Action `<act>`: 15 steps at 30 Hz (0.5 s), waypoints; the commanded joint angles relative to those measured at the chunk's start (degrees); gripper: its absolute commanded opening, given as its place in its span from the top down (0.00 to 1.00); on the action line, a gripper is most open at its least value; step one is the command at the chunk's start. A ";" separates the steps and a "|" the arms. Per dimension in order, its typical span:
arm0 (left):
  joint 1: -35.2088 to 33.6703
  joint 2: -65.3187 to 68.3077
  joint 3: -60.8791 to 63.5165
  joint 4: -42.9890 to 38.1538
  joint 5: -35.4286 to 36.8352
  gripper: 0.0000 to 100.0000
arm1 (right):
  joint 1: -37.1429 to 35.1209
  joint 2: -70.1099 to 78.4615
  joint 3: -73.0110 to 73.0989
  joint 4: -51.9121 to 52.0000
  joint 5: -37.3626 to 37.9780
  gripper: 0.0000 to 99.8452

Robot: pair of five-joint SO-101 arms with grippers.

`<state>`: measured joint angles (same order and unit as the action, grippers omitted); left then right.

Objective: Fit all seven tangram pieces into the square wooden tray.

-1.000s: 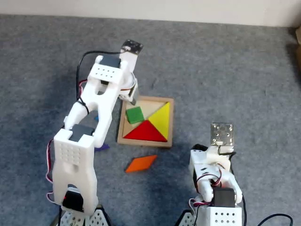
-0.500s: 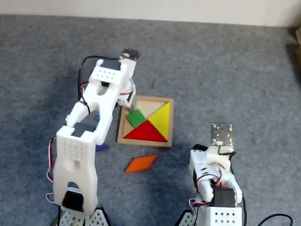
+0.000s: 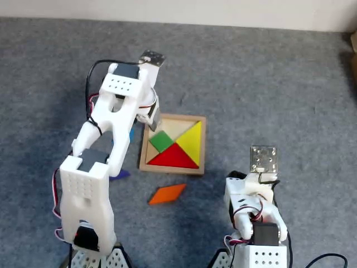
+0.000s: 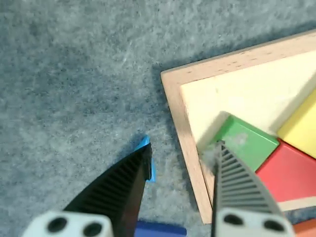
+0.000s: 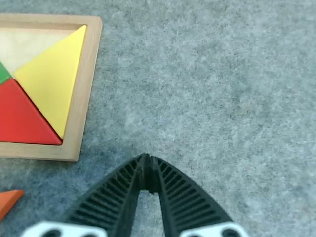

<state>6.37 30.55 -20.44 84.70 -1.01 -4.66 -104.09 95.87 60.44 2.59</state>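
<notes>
the green square point(image 4: 247, 143) lies inside the wooden tray point(image 4: 180, 123), against the red triangle point(image 4: 291, 173). my left wrist view shows my left gripper point(image 4: 182, 147) open and empty, astride the tray's rim, one finger at the square's corner. the high view hides this under my arm. a blue piece point(image 4: 148, 160) is mostly hidden behind the other finger. my right gripper point(image 5: 148, 165) is closed, well apart from the tray. the orange parallelogram point(image 3: 167, 193) lies outside.

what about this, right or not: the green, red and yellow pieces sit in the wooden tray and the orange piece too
Not right. The orange piece lies outside the wooden tray, on the carpet, as the high view shows. The green piece, red piece and yellow piece do sit in the tray.
</notes>
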 commanded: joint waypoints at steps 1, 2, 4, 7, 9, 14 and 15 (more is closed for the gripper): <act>0.84 -4.79 -0.48 0.26 0.53 0.80 | 0.84 -0.22 5.93 -1.71 -0.53 0.99; 0.57 -5.49 -0.48 0.26 0.53 0.80 | 0.84 -0.22 5.93 -1.71 -0.53 0.99; -0.66 -7.69 -0.48 0.26 0.26 0.80 | 0.84 -0.22 5.93 -1.71 -0.53 0.99; -3.03 -11.12 -0.13 0.70 0.09 0.80 | 0.84 -0.22 5.93 -1.71 -0.53 0.99; -4.62 -12.44 0.04 0.79 -2.64 0.80 | 0.84 -0.22 5.93 -1.71 -0.53 0.99; -8.31 -11.12 0.13 4.22 -13.89 0.80 | 0.84 -0.22 5.93 -1.63 -0.53 0.99; -9.01 -10.15 0.13 4.40 -15.65 0.80 | 0.84 -0.22 5.93 -1.63 -0.53 0.99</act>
<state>-0.22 21.41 -20.09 88.04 -11.82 -4.66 -104.09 95.87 60.44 2.59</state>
